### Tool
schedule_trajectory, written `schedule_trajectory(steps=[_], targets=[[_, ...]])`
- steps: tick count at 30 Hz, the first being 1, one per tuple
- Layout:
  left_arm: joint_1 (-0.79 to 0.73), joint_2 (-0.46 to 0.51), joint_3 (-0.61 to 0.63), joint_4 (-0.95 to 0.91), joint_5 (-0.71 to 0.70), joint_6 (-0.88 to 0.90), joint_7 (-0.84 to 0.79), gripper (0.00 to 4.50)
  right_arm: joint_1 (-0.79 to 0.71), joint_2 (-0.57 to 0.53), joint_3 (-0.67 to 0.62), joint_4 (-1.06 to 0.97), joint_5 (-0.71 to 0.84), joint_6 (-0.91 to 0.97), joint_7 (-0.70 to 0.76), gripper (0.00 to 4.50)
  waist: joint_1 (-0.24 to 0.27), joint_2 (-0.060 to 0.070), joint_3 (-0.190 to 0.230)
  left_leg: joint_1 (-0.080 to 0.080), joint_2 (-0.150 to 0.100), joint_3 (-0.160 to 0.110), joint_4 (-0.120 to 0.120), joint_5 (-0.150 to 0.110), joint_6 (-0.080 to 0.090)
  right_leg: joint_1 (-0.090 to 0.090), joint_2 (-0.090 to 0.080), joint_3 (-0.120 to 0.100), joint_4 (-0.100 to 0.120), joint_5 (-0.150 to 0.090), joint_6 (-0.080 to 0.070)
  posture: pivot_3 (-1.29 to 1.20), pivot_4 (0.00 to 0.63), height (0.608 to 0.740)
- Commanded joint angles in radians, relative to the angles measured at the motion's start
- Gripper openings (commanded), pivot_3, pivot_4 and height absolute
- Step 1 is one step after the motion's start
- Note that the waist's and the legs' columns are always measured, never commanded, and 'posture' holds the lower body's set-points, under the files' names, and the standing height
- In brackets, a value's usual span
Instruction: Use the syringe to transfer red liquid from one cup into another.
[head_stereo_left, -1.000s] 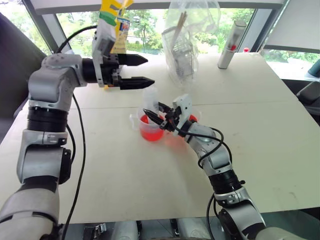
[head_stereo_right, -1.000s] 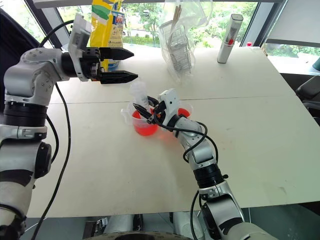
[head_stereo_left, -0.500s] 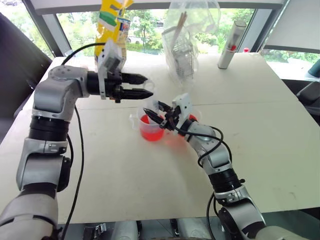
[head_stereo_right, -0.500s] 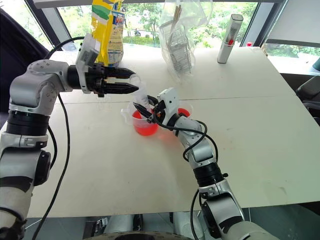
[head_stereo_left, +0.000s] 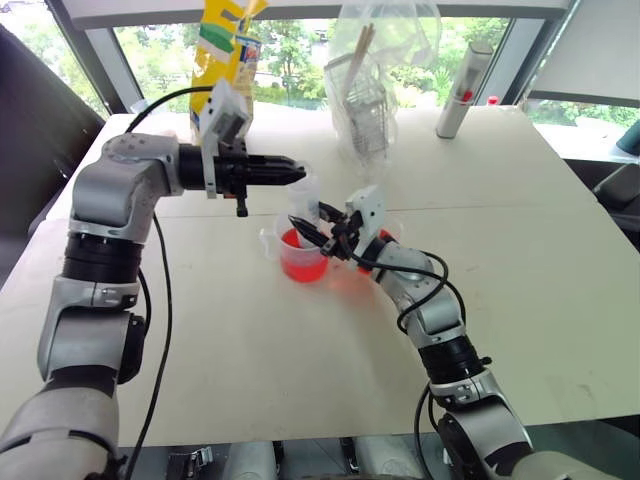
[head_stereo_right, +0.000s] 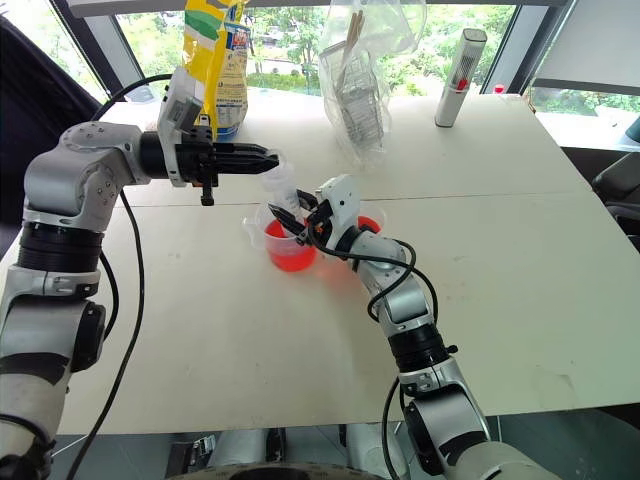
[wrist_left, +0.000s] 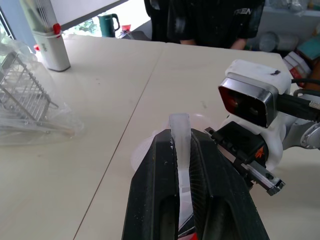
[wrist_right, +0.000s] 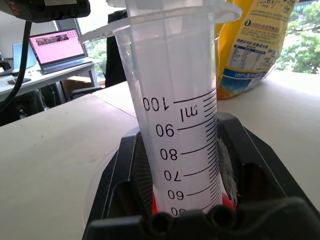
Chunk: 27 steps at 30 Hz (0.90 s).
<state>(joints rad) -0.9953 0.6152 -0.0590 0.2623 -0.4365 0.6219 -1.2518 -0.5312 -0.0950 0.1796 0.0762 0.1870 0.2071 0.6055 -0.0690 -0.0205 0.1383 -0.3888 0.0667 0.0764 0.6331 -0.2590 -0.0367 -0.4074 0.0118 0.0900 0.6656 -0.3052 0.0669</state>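
Syringe (wrist_right: 182, 115) stands upright in the handled beaker (head_stereo_left: 300, 255), barrel clamped by the right pincer (head_stereo_left: 322, 232), plunger top pinched by the left pincer (head_stereo_left: 290, 172) (presumably for drawing red liquid (head_stereo_left: 302, 262)).

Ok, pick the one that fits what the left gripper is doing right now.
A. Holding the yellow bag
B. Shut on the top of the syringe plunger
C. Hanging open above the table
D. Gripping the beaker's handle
B: in the left wrist view the left gripper has its black fingers pressed on the pale plunger of the syringe, whose barrel the right gripper holds upright over the beaker.
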Motion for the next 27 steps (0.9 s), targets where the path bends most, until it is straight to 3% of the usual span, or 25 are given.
schedule_trajectory(steps=[1,27], targets=[[-0.071,0.007,0.039,-0.005,-0.002,-0.036,0.014,0.03,-0.002,-0.001,0.025,-0.044,0.029,0.044,0.039,1.40,0.000,0.000,0.000,0.000,0.000,0.000,0.000,0.000,0.000,0.000,0.000,0.000,0.000,0.000,0.000,0.00,0.150,0.739],[-0.161,0.026,0.070,0.091,0.020,-0.113,0.010,0.03,0.004,-0.014,0.053,-0.004,0.025,0.125,0.052,1.40,0.000,0.000,0.000,0.000,0.000,0.000,0.000,0.000,0.000,0.000,0.000,0.000,0.000,0.000,0.000,0.00,0.150,0.739]])
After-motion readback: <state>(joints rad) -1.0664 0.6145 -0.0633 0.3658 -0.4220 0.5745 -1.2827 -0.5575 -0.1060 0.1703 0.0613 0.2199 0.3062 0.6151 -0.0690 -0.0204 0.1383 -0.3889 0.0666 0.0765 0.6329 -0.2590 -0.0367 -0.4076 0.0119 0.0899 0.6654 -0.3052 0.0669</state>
